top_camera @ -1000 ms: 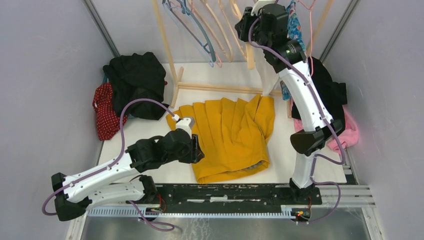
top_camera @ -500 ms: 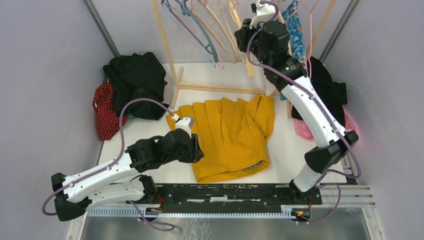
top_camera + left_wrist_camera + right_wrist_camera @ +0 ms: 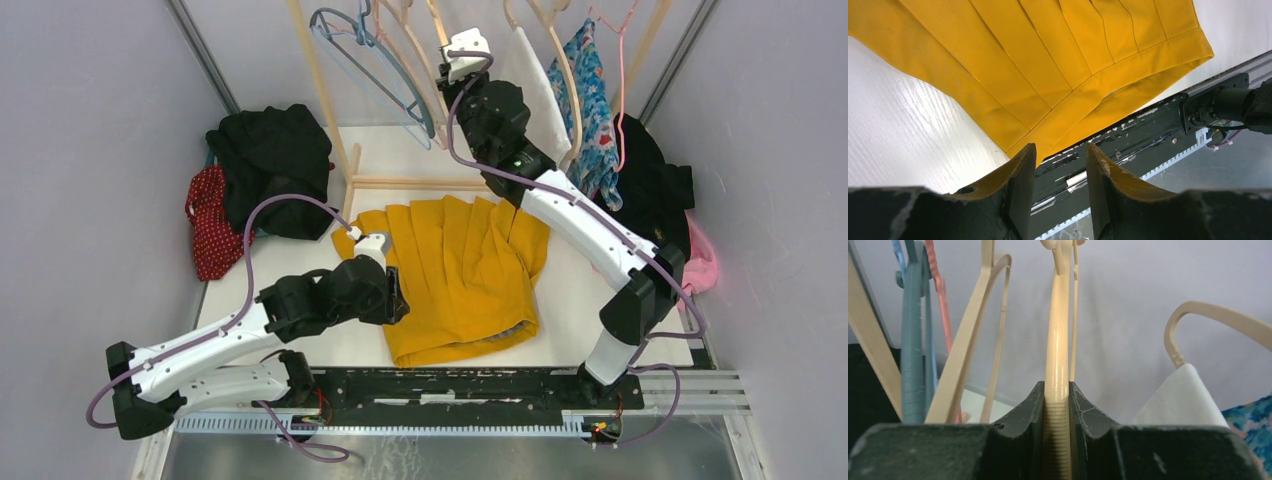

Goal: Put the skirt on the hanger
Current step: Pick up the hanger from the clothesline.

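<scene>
Gripping a cream hanger [image 3: 1057, 340], the right hand [image 3: 1057, 386] sits high.

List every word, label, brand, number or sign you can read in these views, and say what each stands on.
No readable text anywhere.
The yellow pleated skirt: no label or print shows.
The cream plastic hanger, clamped in the right gripper: plain.
The blue floral garment: pattern only.
The black base rail: white marks, apparently scuffs, not legible.

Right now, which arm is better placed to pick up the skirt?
Left: the left end effector, open, hovers at the yellow skirt; the right end effector is clamped on a cream hanger.
</scene>
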Motion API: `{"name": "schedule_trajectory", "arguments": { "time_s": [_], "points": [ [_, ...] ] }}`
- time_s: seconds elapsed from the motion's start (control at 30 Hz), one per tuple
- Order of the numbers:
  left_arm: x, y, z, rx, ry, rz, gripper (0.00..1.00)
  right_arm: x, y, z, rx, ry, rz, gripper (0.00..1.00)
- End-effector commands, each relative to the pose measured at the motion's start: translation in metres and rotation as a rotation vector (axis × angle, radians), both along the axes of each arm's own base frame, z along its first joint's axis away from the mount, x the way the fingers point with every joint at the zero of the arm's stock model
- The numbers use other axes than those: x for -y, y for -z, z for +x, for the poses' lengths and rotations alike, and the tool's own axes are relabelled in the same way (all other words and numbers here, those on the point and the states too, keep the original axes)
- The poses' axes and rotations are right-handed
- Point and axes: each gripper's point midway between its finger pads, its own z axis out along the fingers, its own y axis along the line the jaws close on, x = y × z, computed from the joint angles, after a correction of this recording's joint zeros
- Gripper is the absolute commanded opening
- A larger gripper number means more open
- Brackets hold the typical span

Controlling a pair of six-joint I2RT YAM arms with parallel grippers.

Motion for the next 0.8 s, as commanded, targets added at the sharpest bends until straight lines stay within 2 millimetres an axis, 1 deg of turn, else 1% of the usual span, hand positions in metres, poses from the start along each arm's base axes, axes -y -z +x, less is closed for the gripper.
{"name": "schedule_trajectory", "arguments": {
  "time_s": [0.0,0.13,0.23,0.4,0.5,0.7,0.77],
  "points": [
    [0.006,-0.020,0.011,0.066,0.016,-0.017,0.48,0.015,-0.048,-0.006,0.201,0.111,0.004,0.02],
    [0.008,-0.017,0.013,0.059,0.018,-0.014,0.48,0.028,-0.052,-0.008,0.225,0.188,0.016,0.01],
    [0.010,-0.015,0.014,0.052,0.023,-0.014,0.48,0.035,-0.053,-0.012,0.239,0.210,0.014,0.01],
    [0.013,-0.013,0.014,0.047,0.028,-0.017,0.48,0.042,-0.049,-0.022,0.238,0.196,0.018,0.01],
    [0.014,-0.013,0.014,0.044,0.026,-0.023,0.48,0.050,-0.051,-0.032,0.226,0.182,0.047,0.01],
    [0.013,-0.012,0.012,0.039,0.026,-0.033,0.48,0.070,-0.044,-0.041,0.128,0.127,0.130,0.01],
    [0.013,-0.012,0.012,0.039,0.027,-0.033,0.48,0.076,-0.034,-0.044,0.058,0.109,0.130,0.01]
  ]
}}
